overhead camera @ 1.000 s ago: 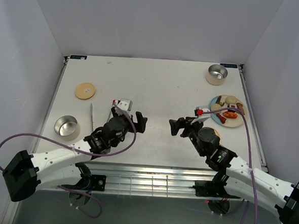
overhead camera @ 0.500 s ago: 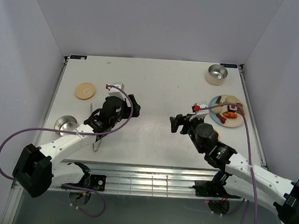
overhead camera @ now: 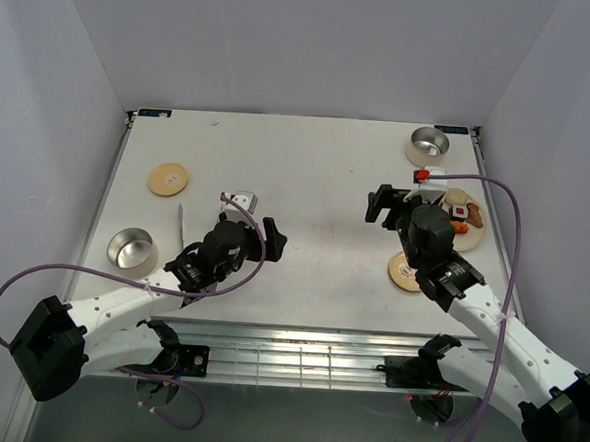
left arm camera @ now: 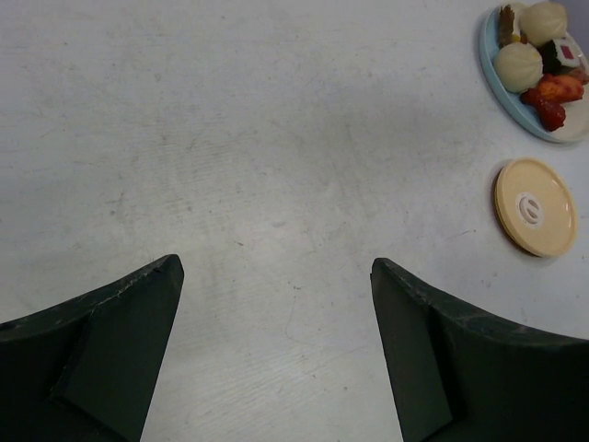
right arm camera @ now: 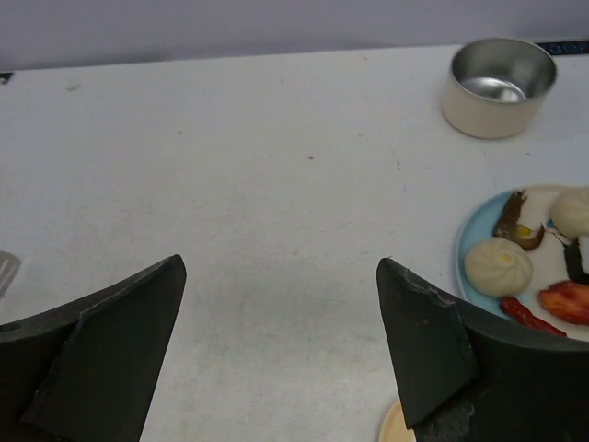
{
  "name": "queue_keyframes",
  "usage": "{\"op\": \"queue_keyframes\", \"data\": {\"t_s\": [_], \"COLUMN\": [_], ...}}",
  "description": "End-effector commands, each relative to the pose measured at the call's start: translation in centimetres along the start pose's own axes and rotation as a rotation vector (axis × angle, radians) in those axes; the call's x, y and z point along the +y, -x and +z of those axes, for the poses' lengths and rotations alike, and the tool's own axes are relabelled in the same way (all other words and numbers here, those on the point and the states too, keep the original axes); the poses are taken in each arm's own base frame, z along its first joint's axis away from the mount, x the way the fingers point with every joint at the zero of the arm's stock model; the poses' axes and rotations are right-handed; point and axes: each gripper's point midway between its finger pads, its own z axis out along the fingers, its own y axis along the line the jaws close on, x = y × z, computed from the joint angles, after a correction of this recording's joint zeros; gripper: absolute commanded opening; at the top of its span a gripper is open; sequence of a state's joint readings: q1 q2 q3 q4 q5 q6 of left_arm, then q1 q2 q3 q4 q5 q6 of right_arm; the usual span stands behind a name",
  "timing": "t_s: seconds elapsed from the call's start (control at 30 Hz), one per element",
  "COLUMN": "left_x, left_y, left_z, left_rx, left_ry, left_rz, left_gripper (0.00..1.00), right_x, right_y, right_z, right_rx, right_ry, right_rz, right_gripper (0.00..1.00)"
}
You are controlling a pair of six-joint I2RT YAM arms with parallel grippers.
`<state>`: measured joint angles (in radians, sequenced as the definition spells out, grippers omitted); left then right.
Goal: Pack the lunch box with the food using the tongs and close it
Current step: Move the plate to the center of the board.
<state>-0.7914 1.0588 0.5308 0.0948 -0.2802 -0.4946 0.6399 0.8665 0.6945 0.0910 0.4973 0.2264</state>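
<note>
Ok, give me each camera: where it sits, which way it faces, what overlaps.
Top external: above, behind the bases, looking down on the table; left arm and right arm show.
Left wrist: looks across the table at the plate and cream lid; open left gripper below.
Right wrist: faces the far edge and steel bowl; open right gripper below.
Shared: both wrists see the plate's food.

Matt, scuffed white table (right arm camera: 276,184) — shiny metal cup (right arm camera: 498,87), glossy blue plate (right arm camera: 462,249), cream lid (left arm camera: 535,205) perhaps smooth plastic.
</note>
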Motion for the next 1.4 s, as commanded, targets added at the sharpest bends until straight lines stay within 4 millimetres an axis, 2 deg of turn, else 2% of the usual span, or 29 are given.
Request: {"op": "queue_keyframes", "data": {"t_s": [0.0, 0.07, 0.1, 0.17, 0.2, 0.23, 0.27, 0.3, 0.33, 0.43, 0.57, 0.73, 0.87, 0.9, 0.93, 1.2, 1.37], "left_x": [-0.4, -0.2, 0.2, 0.7, 0.9, 1.3, 1.4, 1.4, 1.4, 1.1, 0.7, 0.3, 0.1, 0.1, 0.1, -0.1, -0.1], "left_y": [2.1, 2.1, 2.0, 2.2, 2.4, 2.6, 2.7, 2.8, 2.7, 3.1, 3.2, 3.8, 3.7, 3.7, 3.7, 3.8, 3.8], "left_z": [-0.3, -0.4, -0.4, -0.7, -0.8, -0.9, -1.0, -1.1, -1.2, -1.4, -1.8, -2.3, -2.4, -2.4, -2.4, -2.6, -2.6], "left_rx": [-0.084, -0.090, -0.094, -0.113, -0.124, -0.138, -0.142, -0.146, -0.146, -0.157, -0.160, -0.177, -0.176, -0.177, -0.177, -0.179, -0.180], "left_ry": [-0.012, -0.007, 0.012, 0.032, 0.039, 0.060, 0.063, 0.063, 0.061, 0.044, 0.020, -0.004, -0.014, -0.015, -0.015, -0.025, -0.022], "left_rz": [-0.002, -0.001, 0.001, -0.001, -0.002, -0.003, -0.003, -0.007, -0.010, -0.022, -0.029, -0.049, -0.055, -0.055, -0.055, -0.058, -0.058], "left_gripper": [0.94, 0.94, 0.94, 0.94, 0.94, 0.94, 0.94, 0.94, 0.94, 0.94, 0.94, 0.94, 0.93, 0.94, 0.94, 0.94, 0.94], "right_x": [-3.9, -5.3, -7.5, -8.8, -10.8, -11.4, -12.1, -13.0, -13.1, -13.6, -14.5, -14.7, -15.4, -15.7, -16.0, -16.7, -17.1], "right_y": [2.1, 1.6, 1.1, 0.6, -1.2, -0.8, -1.5, -4.4, -4.7, -8.9, -11.5, -13.0, -14.1, -15.2, -14.9, -16.8, -16.2], "right_z": [3.2, 4.9, 6.3, 7.7, 8.7, 9.3, 9.8, 10.3, 10.8, 10.9, 10.2, 10.1, 11.0, 10.9, 11.3, 11.8, 11.8], "right_rx": [-0.001, 0.045, 0.078, 0.109, 0.162, 0.169, 0.199, 0.301, 0.332, 0.469, 0.539, 0.555, 0.574, 0.615, 0.613, 0.679, 0.650], "right_ry": [-0.126, -0.141, -0.188, -0.188, -0.243, -0.259, -0.282, -0.311, -0.314, -0.312, -0.342, -0.305, -0.302, -0.313, -0.327, -0.329, -0.347], "right_rz": [0.000, 0.031, 0.051, 0.084, 0.089, 0.093, 0.087, 0.059, 0.043, 0.011, -0.027, -0.086, -0.145, -0.160, -0.170, -0.222, -0.234], "right_gripper": [0.90, 0.90, 0.91, 0.94, 1.00, 0.95, 0.91, 0.85, 0.82, 0.73, 0.65, 0.57, 0.52, 0.50, 0.49, 0.43, 0.41]}}
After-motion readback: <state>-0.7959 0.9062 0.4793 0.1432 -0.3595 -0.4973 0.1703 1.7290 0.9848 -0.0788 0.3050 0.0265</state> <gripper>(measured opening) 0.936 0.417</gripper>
